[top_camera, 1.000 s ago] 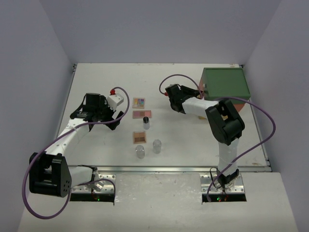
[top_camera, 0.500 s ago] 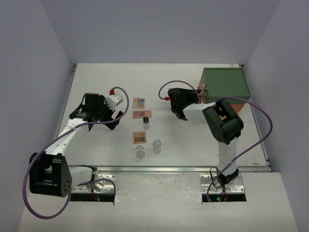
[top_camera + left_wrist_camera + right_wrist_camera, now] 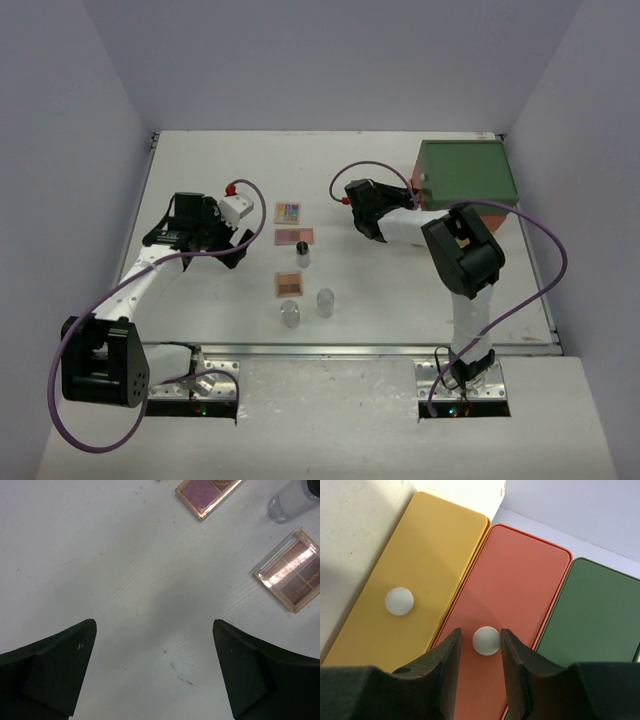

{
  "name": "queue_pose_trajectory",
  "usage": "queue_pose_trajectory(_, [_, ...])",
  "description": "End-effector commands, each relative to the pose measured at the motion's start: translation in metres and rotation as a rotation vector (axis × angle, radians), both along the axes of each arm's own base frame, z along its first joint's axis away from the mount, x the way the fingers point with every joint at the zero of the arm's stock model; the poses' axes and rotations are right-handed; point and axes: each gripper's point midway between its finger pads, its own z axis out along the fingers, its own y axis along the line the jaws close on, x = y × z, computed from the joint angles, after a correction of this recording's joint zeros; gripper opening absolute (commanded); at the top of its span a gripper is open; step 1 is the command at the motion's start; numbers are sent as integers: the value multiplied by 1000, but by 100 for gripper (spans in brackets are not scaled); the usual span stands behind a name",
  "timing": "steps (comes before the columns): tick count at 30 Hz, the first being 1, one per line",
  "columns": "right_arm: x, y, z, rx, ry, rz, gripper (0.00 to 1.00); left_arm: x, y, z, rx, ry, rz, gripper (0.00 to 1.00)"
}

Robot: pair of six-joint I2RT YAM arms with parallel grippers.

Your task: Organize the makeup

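Observation:
The makeup lies mid-table: a multicoloured palette, a pink palette, a black-capped bottle, a brown palette and two clear jars. No brown bottles show. My left gripper is open and empty over bare table, left of the pink palette and brown palette. My right gripper is at the box front, its jaws narrowly open round the orange drawer's white knob, with a small gap on the left side.
The green-topped box stands at the back right, with its orange drawer and yellow drawer both closed. The yellow drawer has its own white knob. Purple cables loop off both arms.
My right wrist has barely moved. The left arm and the makeup have not moved.

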Motion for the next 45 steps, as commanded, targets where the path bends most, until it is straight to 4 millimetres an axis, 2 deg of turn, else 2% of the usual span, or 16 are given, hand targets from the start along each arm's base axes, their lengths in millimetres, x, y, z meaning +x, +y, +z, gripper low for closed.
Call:
queue_pose_trajectory(1, [-4, -7, 11, 31, -43, -38, 37, 8, 0, 13, -16, -56, -12, 100])
queue_pose_trajectory(8, [0, -11, 13, 34, -49, -51, 30, 7, 1, 13, -13, -51, -12, 100])
queue_pose_trajectory(10, [0, -12, 13, 34, -50, -55, 24, 7, 1, 13, -13, -52, -12, 100])
queue_pose_trajectory(14, [1, -13, 14, 39, -55, -58, 2, 8, 1, 15, -16, -55, -11, 100])
queue_pose_trajectory(21, [3, -10, 16, 51, -71, -57, 0, 7, 2, 14, -15, -53, -13, 100])
queue_pose_trajectory(28, [13, 14, 28, 100, -115, -25, 0, 7, 2, 12, -17, -50, -12, 100])
queue_pose_trajectory(32, [21, 39, 34, 111, -124, 13, 0, 7, 2, 13, -16, -50, -11, 100])
queue_pose_trajectory(36, [24, 51, 33, 112, -113, 27, 0, 8, 3, 14, -14, -53, -12, 100])
queue_pose_trajectory(45, [26, 93, 23, 134, -78, 74, 0, 8, 5, 13, -9, -56, -13, 100])
